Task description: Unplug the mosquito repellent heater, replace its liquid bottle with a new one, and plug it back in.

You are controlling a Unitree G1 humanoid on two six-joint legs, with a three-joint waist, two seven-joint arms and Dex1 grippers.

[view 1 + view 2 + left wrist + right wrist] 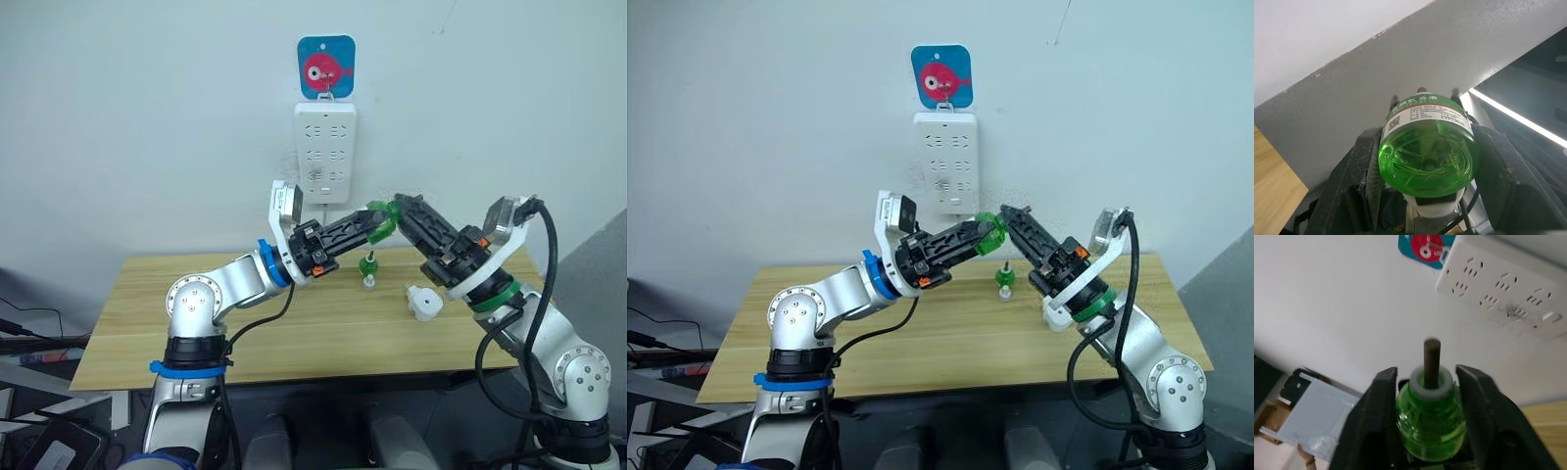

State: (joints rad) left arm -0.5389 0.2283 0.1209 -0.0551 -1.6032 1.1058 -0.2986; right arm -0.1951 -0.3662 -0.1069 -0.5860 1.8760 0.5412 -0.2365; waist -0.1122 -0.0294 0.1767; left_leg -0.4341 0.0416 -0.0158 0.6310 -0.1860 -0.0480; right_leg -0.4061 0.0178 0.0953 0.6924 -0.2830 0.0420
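Note:
A green liquid bottle (1425,147) hangs in the air in front of the wall, held by my left gripper. My left gripper (375,225) reaches in from the left and is shut on the bottle's body, with its base facing that wrist. My right gripper (399,209) comes from the right and is letting go of the same bottle (1432,426), whose dark wick sticks out of a white neck. The mosquito repellent heater (423,302), white and rounded, lies unplugged on the table under my right arm. A small green bottle (368,268) stands on the table below the grippers.
A long white power strip (325,152) hangs on the wall under a blue hook with a pink fish (326,67), just above the grippers. The wooden table (147,323) has bare room on its left half.

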